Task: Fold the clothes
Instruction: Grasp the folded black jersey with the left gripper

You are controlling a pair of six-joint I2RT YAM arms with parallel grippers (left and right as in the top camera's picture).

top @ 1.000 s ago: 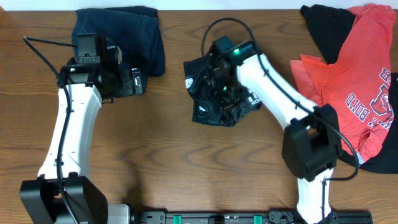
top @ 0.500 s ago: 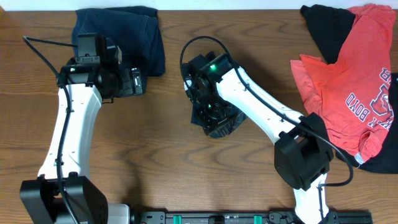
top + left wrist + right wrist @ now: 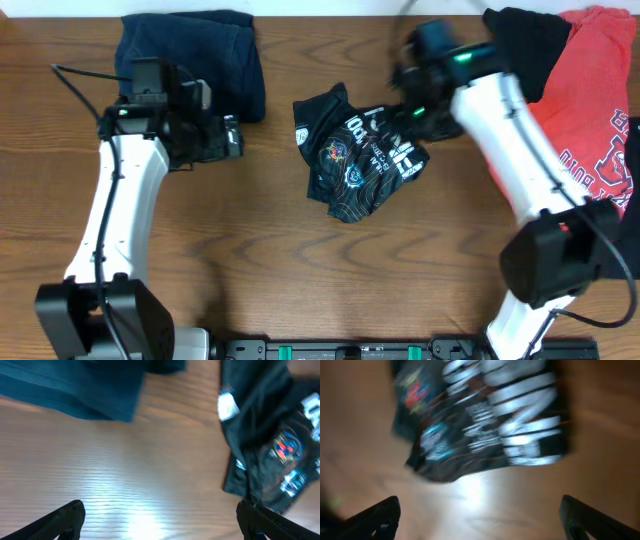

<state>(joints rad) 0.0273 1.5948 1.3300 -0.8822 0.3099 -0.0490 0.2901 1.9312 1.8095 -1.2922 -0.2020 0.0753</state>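
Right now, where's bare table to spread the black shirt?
Widest bare table: near side of the black shirt, between left arm and right arm. A narrower strip borders the navy cloth. The red T-shirt crowds the far right.

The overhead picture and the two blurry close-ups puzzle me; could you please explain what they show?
Two white robot arms work at a wooden table. The overhead picture looks straight down. Each close-up comes from a camera on one arm's wrist, with that arm's two dark fingers at the bottom corners. A crumpled black sports shirt lies in the middle, a dark blue garment at the upper left, and a red T-shirt at the right. The left hand and the right hand are both open and hold nothing.
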